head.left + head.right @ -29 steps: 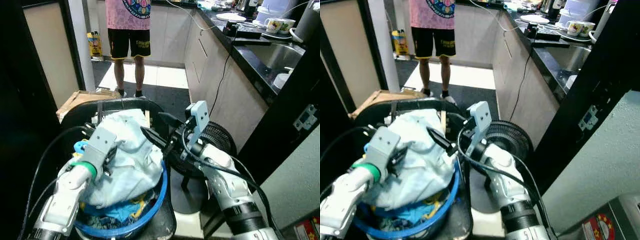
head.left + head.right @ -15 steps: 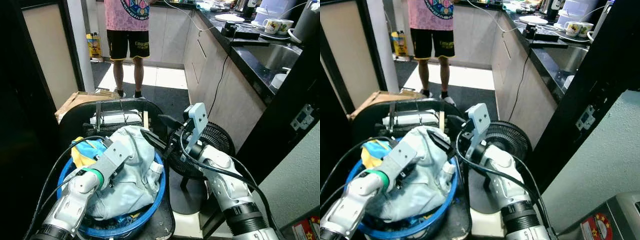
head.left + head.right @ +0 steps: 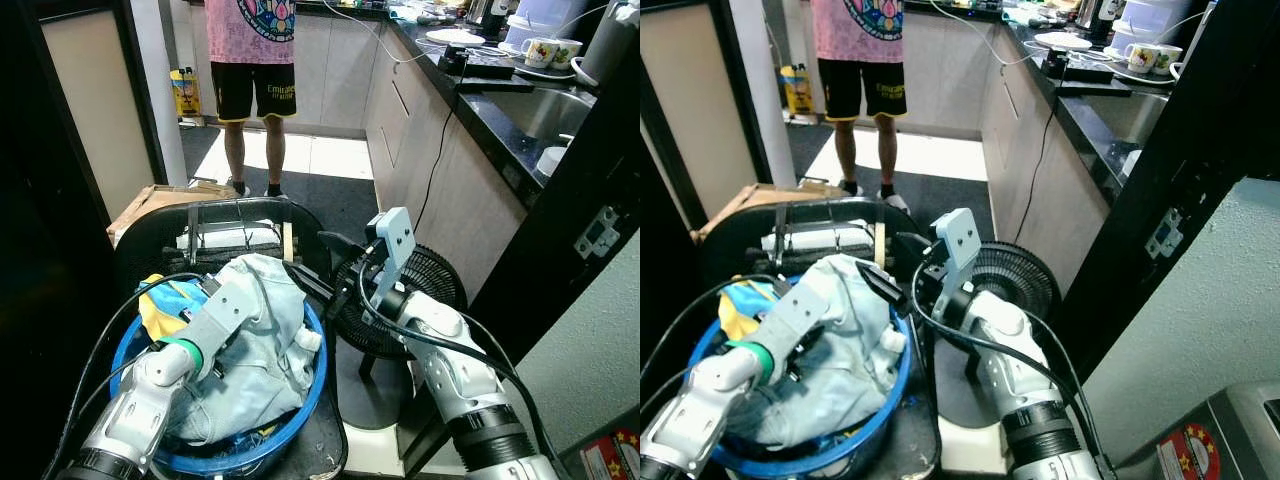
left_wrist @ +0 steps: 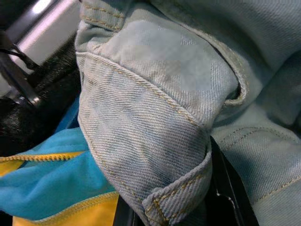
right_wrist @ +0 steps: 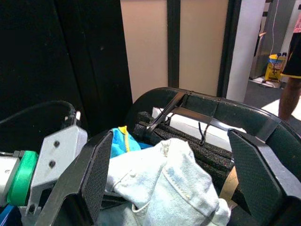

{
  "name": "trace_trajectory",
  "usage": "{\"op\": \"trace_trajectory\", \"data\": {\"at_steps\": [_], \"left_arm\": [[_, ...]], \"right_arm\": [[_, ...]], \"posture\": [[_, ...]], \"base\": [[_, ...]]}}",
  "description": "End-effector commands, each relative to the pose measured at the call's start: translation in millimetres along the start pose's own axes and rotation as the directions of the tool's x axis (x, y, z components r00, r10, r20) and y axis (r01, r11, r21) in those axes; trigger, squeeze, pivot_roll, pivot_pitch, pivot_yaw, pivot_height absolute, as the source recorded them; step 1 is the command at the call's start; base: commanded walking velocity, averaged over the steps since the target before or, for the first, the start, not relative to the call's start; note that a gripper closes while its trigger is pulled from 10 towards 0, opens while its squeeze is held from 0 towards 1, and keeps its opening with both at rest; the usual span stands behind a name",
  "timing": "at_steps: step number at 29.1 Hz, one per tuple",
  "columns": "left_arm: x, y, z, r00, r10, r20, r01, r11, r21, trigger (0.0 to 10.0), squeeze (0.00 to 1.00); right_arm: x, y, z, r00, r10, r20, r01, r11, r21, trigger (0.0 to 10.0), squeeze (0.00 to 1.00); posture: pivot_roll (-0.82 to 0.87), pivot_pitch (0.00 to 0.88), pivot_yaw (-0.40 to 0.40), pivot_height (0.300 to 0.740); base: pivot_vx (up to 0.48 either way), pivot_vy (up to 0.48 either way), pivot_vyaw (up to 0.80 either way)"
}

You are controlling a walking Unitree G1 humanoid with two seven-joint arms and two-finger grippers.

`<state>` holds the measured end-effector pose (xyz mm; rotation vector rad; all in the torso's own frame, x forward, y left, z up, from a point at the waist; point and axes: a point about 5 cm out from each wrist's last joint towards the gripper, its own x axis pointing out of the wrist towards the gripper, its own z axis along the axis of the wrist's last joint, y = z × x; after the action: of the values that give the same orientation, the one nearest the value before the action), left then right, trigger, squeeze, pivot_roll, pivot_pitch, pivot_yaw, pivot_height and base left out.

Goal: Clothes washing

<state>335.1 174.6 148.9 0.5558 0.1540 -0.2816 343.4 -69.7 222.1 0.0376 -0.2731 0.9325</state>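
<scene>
A light-blue denim garment (image 3: 268, 300) lies heaped in a round blue basket (image 3: 318, 352) on top of a yellow and turquoise garment (image 3: 163, 305). My left gripper (image 3: 230, 328) reaches into the heap and is shut on a denim fold (image 4: 155, 141), with one black finger (image 4: 228, 190) showing beside the cloth. Just past the basket's right rim hovers my right gripper (image 3: 318, 262), above the denim and not touching it. It is open, its two fingers (image 5: 91, 176) spread wide with nothing between them.
A black frame (image 3: 240, 212) curves behind the basket. A black floor fan (image 3: 425, 290) stands to the right, under a counter with a sink (image 3: 520, 95). A person (image 3: 252, 60) stands at the back. A cardboard box (image 3: 160, 198) lies left, by a dark wall.
My left gripper has come down with the denim garment, which was bunched high above the basket and now rests lower inside it, uncovering the yellow garment. The right arm has held still.
</scene>
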Motion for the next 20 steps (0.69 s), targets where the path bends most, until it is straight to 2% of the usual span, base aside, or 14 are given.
{"op": "trace_trajectory", "data": {"at_steps": [1,4,5,6,7,8,9,10,17,18,19,20], "left_arm": [[-1.3,5.3,19.7,0.995,0.021,0.098,-0.021,1.0,-0.01,0.0,0.0],[-2.5,6.1,24.6,0.992,0.023,0.123,-0.022,1.0,-0.013,0.0,0.0],[-5.9,7.4,36.6,0.982,0.02,0.186,-0.014,0.999,-0.033,0.0,0.0],[-5.9,7.4,36.6,0.982,0.02,0.186,-0.014,0.999,-0.033,0.0,0.0],[-9.9,8.9,47.2,0.971,0.017,0.239,-0.006,0.999,-0.045,0.2,0.0],[-12.3,11.1,52.5,0.966,0.024,0.259,-0.013,0.999,-0.045,9.6,0.0],[-12.3,11.1,52.5,0.966,0.024,0.259,-0.013,0.999,-0.045,9.6,0.0],[-13.5,12.7,53.0,0.967,0.024,0.255,-0.01,0.999,-0.052,10.0,1.0],[-13.1,18.9,49.3,0.971,0.066,0.228,-0.06,0.998,-0.036,10.0,1.0],[-13.1,19.7,49.3,0.972,0.068,0.224,-0.065,0.998,-0.02,10.0,0.24],[-13.1,19.7,49.3,0.972,0.068,0.224,-0.065,0.998,-0.02,10.0,0.24],[-13.6,19.0,49.3,0.974,0.057,0.217,-0.059,0.998,0.004,10.0,0.0]], "right_arm": [[0.5,-0.7,0.9,1.0,0.005,0.003,-0.005,1.0,-0.008,10.0,0.0],[0.5,-0.8,1.4,1.0,0.005,0.005,-0.005,1.0,-0.008,10.0,0.0],[0.6,-1.4,3.0,1.0,0.004,0.011,-0.004,1.0,-0.006,10.0,0.0],[0.6,-1.4,3.0,1.0,0.004,0.011,-0.004,1.0,-0.006,10.0,0.0],[0.6,-2.0,4.4,1.0,0.002,0.015,-0.002,1.0,-0.004,10.0,0.0],[0.7,-2.5,5.2,1.0,0.002,0.018,-0.002,1.0,-0.003,10.0,0.0],[0.7,-2.5,5.2,1.0,0.002,0.018,-0.002,1.0,-0.003,10.0,0.0],[1.1,-2.6,5.6,1.0,0.002,0.02,-0.002,1.0,-0.002,10.0,0.0],[1.8,-1.4,4.9,1.0,0.006,0.021,-0.006,1.0,-0.001,10.0,0.0],[1.9,-1.2,4.8,1.0,0.008,0.021,-0.008,1.0,-0.002,10.0,0.0],[1.9,-1.2,4.8,1.0,0.008,0.021,-0.008,1.0,-0.002,10.0,0.0],[1.6,-0.6,4.5,1.0,0.014,0.017,-0.014,1.0,-0.005,10.0,0.0]], "posture": [[0.0,0.077,-0.032,0.74],[0.0,0.076,-0.032,0.74],[0.0,0.076,-0.031,0.74],[0.0,0.076,-0.031,0.74],[0.0,0.076,-0.032,0.74],[0.01,0.076,-0.032,0.74],[0.01,0.076,-0.032,0.74],[0.01,0.076,-0.033,0.74],[0.01,0.075,-0.033,0.74],[0.01,0.075,-0.033,0.74],[0.01,0.075,-0.033,0.74],[0.01,0.076,-0.032,0.74]], "base": [[0.0,0.0,0.0],[0.0,0.0,0.0],[0.0,0.0,0.0],[0.0,0.0,0.0],[0.0,0.0,0.0],[0.0,0.0,0.0],[0.0,0.0,0.0],[0.0,0.0,0.0],[0.0,0.0,0.0],[0.0,0.0,0.0],[0.0,0.0,0.0],[0.0,0.0,0.0]]}}
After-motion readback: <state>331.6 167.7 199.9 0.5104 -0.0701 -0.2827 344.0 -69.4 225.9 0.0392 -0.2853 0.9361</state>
